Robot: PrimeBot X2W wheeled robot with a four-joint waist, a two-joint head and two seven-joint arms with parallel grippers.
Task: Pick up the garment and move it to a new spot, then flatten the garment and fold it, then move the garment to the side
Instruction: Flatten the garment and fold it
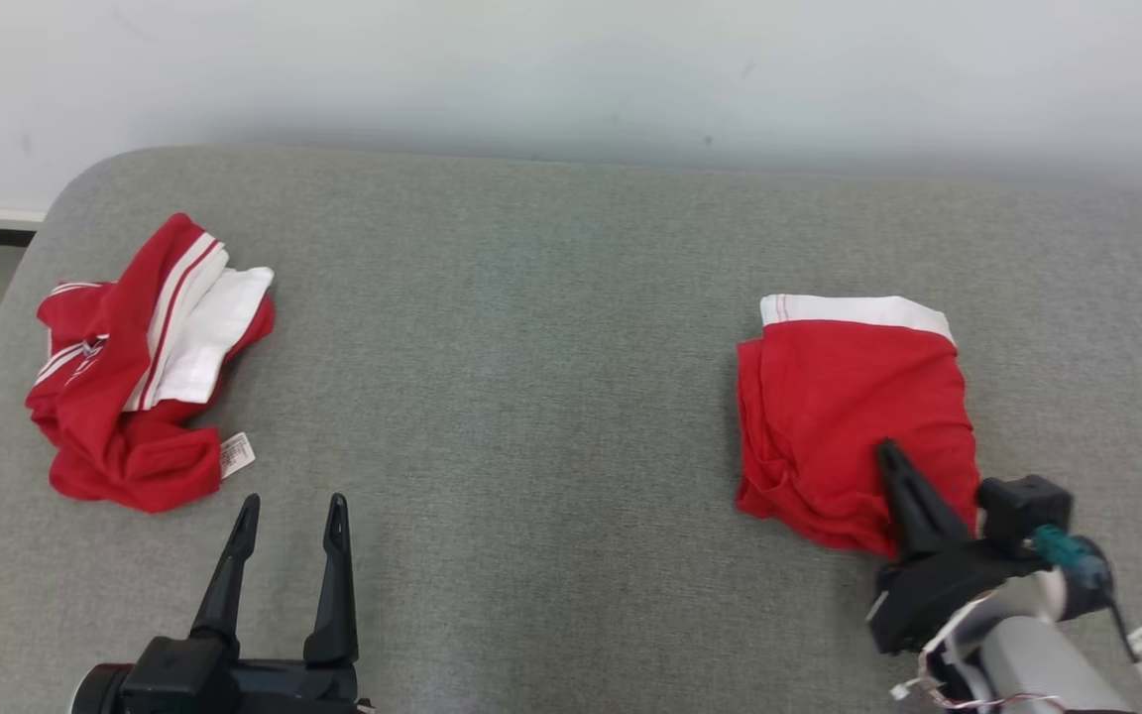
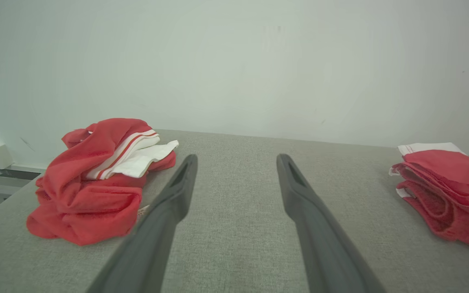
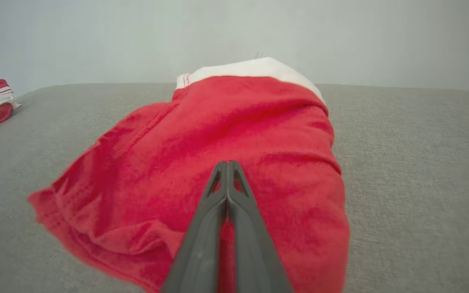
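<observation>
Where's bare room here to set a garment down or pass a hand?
Free: the wide middle of the grey surface between crumpled garment and folded garment; also the back strip along the wall. Crowded: right front, shut right gripper over the folded garment; left front, open left gripper beside the crumpled one.

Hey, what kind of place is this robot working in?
Probably an indoor room or lab: a grey upholstered surface, like a bed or sofa, against a white wall, with a crumpled garment and a folded garment on it.
</observation>
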